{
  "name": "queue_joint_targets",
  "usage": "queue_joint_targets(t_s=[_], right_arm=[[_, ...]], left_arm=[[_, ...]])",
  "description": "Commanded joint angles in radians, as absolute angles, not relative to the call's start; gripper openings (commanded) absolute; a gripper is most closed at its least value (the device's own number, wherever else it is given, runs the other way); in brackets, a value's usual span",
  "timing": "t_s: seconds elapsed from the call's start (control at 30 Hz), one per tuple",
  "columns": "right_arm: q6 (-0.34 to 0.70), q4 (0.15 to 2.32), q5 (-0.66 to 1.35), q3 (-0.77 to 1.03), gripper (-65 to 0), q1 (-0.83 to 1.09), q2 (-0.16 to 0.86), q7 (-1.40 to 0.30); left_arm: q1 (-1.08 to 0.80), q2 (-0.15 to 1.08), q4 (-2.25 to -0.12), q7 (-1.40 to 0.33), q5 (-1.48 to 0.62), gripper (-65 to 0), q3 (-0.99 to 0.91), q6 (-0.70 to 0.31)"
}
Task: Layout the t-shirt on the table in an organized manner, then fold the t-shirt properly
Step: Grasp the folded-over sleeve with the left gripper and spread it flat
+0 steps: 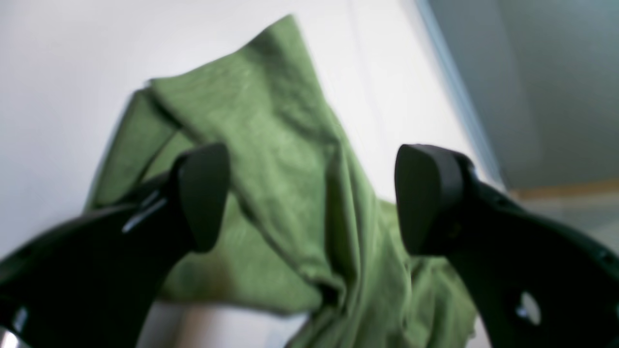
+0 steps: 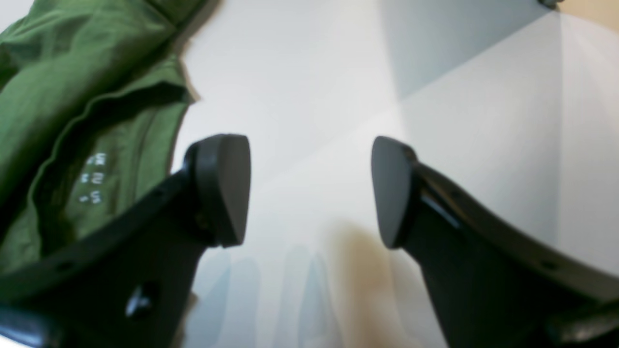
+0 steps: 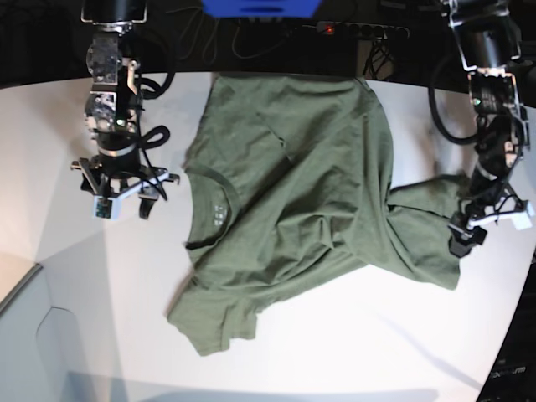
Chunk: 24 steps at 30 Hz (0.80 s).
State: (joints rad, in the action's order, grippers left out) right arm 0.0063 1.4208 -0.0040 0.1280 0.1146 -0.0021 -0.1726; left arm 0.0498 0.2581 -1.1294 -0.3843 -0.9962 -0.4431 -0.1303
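Both grippers stand with jaws wide apart and nothing between them. The left gripper (image 1: 312,198) hangs over a bunched ridge of the plain olive-green, wrinkly cotton t-shirt (image 3: 293,209), its black pads (image 1: 203,193) to either side of the fold but apart from it. The right gripper (image 2: 309,191) hovers over bare tabletop, with the ribbed crew collar and printed neck label (image 2: 92,183) just beside its left pad. In the base view the shirt lies near the middle of the large smooth white table (image 3: 352,335), body roughly spread, but one side is twisted into a crumpled mass by the left gripper (image 3: 486,222). The laying-out step looks unfinished and folding not begun. Next, that gripper would likely need to take the bunched hem or sleeve and draw it outward, with the right gripper (image 3: 121,197) perhaps anchoring the collar side.
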Motion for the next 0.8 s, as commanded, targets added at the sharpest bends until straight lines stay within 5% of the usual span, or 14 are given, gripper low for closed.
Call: queue_joint_targets(t_s=[0.0, 0.3, 0.77], right_arm=[[0.007, 1.435, -0.005, 0.130, -27.7, 0.104, 0.001, -0.143], [0.007, 1.435, -0.005, 0.130, -27.7, 0.104, 0.001, -0.143], [0.007, 1.434, -0.005, 0.130, -27.7, 0.087, 0.001, -0.150]], left_arm=[[0.077, 0.259, -1.101, -0.387, -1.004, -13.7, -0.441, -0.136], [0.179, 0.223, -0.878, -0.384, -1.004, -13.5, -0.440, -0.143], [0.243, 0.220, -0.832, -0.381, -1.004, -13.5, -0.441, -0.145]])
